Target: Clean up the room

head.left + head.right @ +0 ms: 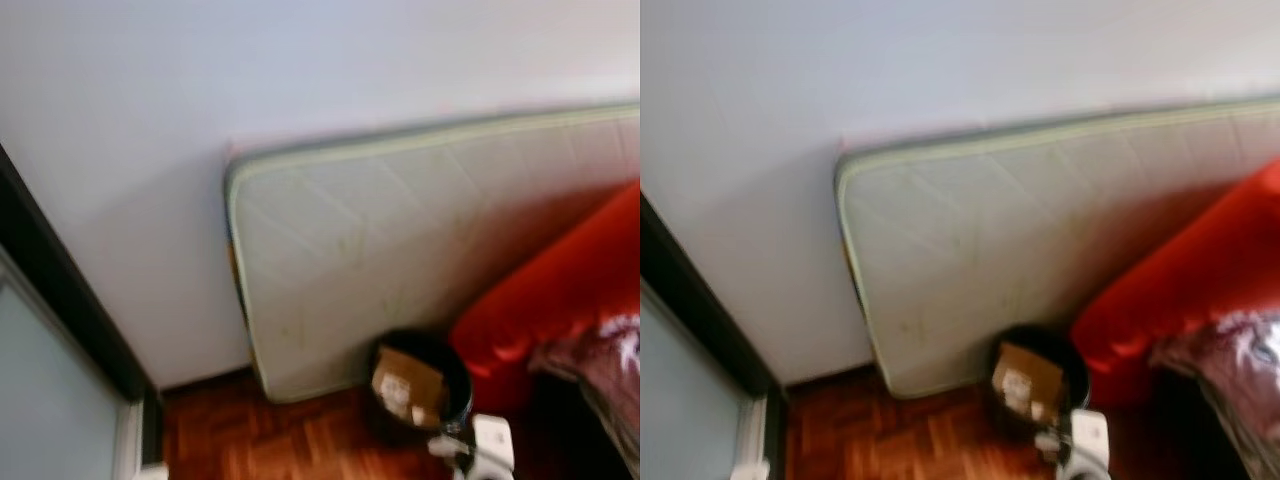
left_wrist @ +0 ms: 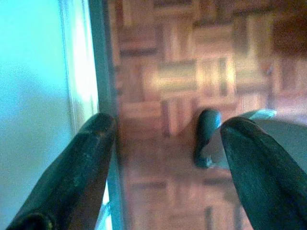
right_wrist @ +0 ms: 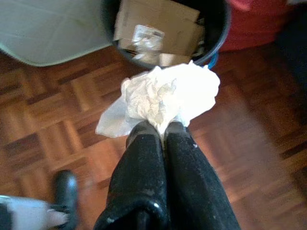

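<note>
My right pincer (image 3: 163,132) is clamped tight on a crumpled white tissue (image 3: 165,98), the two black fingers pressed together with the paper bunched out past their tips. In my right wrist view the tissue hangs above the parquet floor (image 3: 249,158), just short of the rim of a black waste bin (image 3: 218,40). A brown cardboard box (image 3: 158,24) with a white label lies in the bin among other scraps.

From my head I see the bin (image 1: 418,385) standing on the floor against the lower corner of a pale mattress (image 1: 400,250), which leans on its long edge against the white wall (image 1: 200,110). A red sofa (image 1: 560,290) is just beside the bin on my right, with a dark patterned cloth (image 1: 600,360) lying on it. The view is blurred.

My left pincer (image 2: 165,158) hangs spread wide over the parquet, beside a door frame (image 2: 103,72) and a bright pane (image 2: 33,96).
</note>
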Tool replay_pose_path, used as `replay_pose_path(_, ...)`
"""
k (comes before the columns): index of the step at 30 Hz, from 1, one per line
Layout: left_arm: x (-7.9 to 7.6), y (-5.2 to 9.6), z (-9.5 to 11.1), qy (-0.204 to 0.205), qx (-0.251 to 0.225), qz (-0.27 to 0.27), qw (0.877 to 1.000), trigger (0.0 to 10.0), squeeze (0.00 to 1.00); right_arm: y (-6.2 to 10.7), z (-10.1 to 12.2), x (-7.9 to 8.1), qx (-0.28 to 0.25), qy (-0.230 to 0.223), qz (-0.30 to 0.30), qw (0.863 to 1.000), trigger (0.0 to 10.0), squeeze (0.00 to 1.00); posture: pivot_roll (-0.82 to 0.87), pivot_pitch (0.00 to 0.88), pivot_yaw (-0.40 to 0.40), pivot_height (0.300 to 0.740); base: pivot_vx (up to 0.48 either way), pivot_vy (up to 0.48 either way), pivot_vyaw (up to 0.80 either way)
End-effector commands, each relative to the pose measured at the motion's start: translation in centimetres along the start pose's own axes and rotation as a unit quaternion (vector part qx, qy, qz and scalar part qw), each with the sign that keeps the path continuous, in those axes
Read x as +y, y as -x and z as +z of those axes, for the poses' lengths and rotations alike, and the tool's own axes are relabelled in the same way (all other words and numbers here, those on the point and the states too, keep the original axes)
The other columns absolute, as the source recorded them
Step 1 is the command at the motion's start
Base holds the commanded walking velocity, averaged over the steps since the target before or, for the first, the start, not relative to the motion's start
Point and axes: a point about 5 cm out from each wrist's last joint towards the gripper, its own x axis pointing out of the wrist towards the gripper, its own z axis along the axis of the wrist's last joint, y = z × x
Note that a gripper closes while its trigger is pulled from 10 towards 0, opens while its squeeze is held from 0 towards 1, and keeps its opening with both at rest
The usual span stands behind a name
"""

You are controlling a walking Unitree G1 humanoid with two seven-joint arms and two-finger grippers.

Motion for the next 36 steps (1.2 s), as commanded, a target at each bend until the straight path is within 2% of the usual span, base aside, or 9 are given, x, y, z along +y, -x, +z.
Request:
replay_pose_path(1, 0.0, -0.1, 0.7, 0.004, -0.017, -0.008, 1.0, 10.0, 0.0, 0.2, 0.1, -1.3, -0.001, -0.003, -0.02, 1.0, 10.0, 0.0, 0.06, 0.0, -0.041, 0.74, 0.315, 0.0, 0.0)
replay_pose_path(8, 0.4, 0.0, 0.6, 0.005, -0.014, -0.005, 1.0, 10.0, 0.0, 0.2, 0.2, -1.4, -0.002, -0.005, -0.022, 1.0, 10.0, 0.0, 0.06, 0.0, -0.042, 0.74, 0.322, 0.0, 0.0)
replay_pose_path(17, -2.1, -0.7, 2.2, 0.002, -0.026, -0.019, 0.999, 10.0, 0.0, 0.1, 0.3, -1.4, -0.004, 0.0, -0.02, 1.0, 10.0, 0.0, 0.06, 0.0, -0.043, 0.74, 0.33, 0.0, 0.0)
replay_pose_path(20, -2.6, -0.7, 2.1, 0.0, -0.027, -0.024, 0.999, 10.0, 0.0, 0.1, 0.4, -1.3, -0.008, 0.006, -0.018, 1.0, 10.0, 0.0, 0.06, 0.0, -0.043, 0.74, 0.33, 0.0, 0.0)
replay_pose_path(27, -2.1, -0.5, 1.5, 0.0, -0.027, -0.024, 0.999, 10.0, 0.0, 0.1, 0.6, -1.3, -0.014, 0.01, -0.016, 1.0, 10.0, 0.0, 0.06, 0.0, -0.042, 0.74, 0.328, 0.0, 0.0)
replay_pose_path(30, -1.1, -0.2, 0.7, 0.0, -0.022, -0.017, 1.0, 10.0, 0.0, 0.1, 0.8, -1.3, -0.02, 0.019, -0.018, 0.999, 10.0, 0.0, 0.06, 0.0, -0.042, 0.74, 0.33, 0.0, 0.0)
replay_pose_path(36, -1.1, -0.4, 1.5, -0.001, -0.025, -0.015, 1.0, 10.0, 0.0, 0.2, 1.0, -1.4, -0.039, 0.014, -0.029, 0.999, 10.0, 0.0, 0.05, 0.0, -0.04, 0.74, 0.091, 0.0, 0.0)
